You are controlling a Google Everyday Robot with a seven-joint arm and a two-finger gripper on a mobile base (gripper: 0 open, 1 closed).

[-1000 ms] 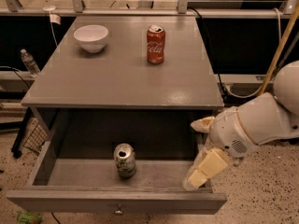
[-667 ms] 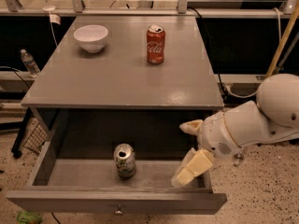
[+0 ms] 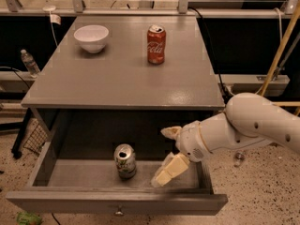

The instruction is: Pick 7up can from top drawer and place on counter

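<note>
The 7up can [image 3: 125, 161] stands upright in the open top drawer [image 3: 117, 202], near its middle, silvery with green markings. My gripper [image 3: 165, 154] is over the drawer's right part, just right of the can and apart from it. Its cream fingers [image 3: 169, 169] are spread open and hold nothing. The grey counter [image 3: 126, 74] lies above the drawer.
A red Coca-Cola can [image 3: 156, 44] and a white bowl [image 3: 91, 38] stand on the counter's far part. A plastic bottle [image 3: 29, 62] stands at the left. My white arm [image 3: 253, 123] reaches in from the right.
My gripper and arm have moved left over the drawer, closer to the 7up can. The can has not moved.
</note>
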